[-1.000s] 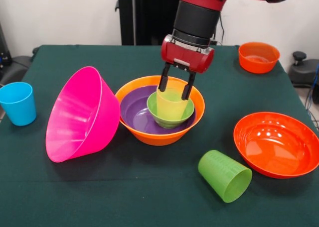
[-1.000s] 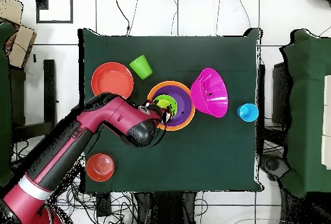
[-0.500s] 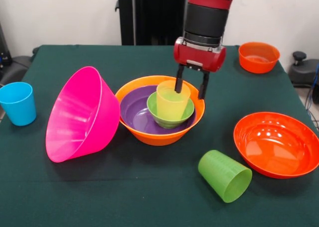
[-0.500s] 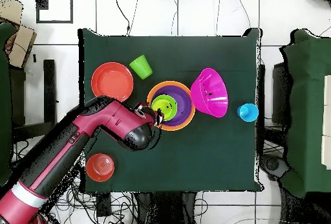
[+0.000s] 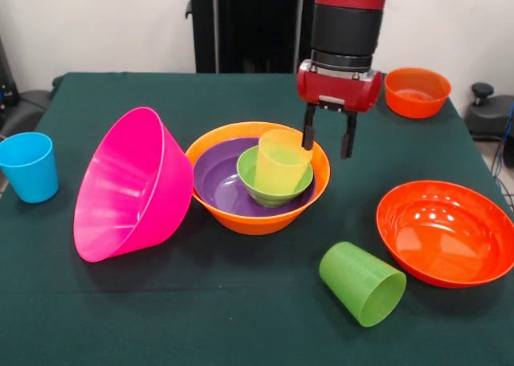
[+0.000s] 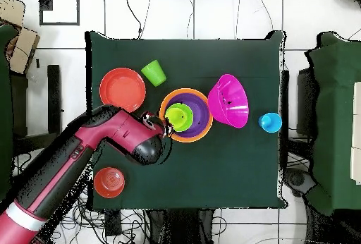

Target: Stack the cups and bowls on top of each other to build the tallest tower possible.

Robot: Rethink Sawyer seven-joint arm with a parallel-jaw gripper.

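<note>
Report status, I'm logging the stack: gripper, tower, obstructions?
Gripper open, empty, beside the yellow cup. Cup sits tilted in small green bowl, nested in purple and large orange. Pink bowl leans against the stack.

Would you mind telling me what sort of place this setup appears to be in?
Probably a robotics lab: a red and black robot arm works at a table covered in dark green cloth, with loose cables on the white tiled floor.

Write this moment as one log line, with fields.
gripper: open, empty, beside tower | yellow cup: tilted in small green bowl | lime green cup: on its side | pink bowl: tilted
</note>
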